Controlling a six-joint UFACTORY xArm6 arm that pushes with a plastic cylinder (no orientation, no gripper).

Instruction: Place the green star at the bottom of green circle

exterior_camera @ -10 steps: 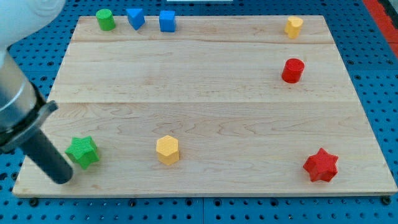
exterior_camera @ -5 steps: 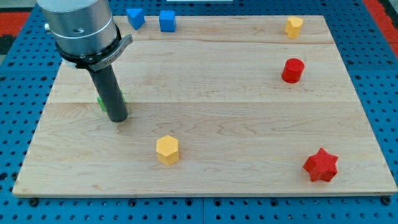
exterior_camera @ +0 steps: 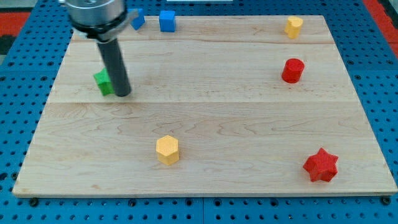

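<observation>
Wooden board (exterior_camera: 249, 124) lies on a blue pegboard. At the left, the green star (exterior_camera: 102, 81) touches my tip (exterior_camera: 123, 94), which stands just at its right, partly covering it; no gripper is present. The green circle is hidden behind the arm. Further right stand the yellow hexagon (exterior_camera: 167, 150) and the red star (exterior_camera: 321, 165).

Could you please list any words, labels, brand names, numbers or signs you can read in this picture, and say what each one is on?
None: no writing, number or sign shows anywhere. The wooden board, the green star beside my tip, the yellow hexagon, the red star and the blue cube are all plain.
</observation>
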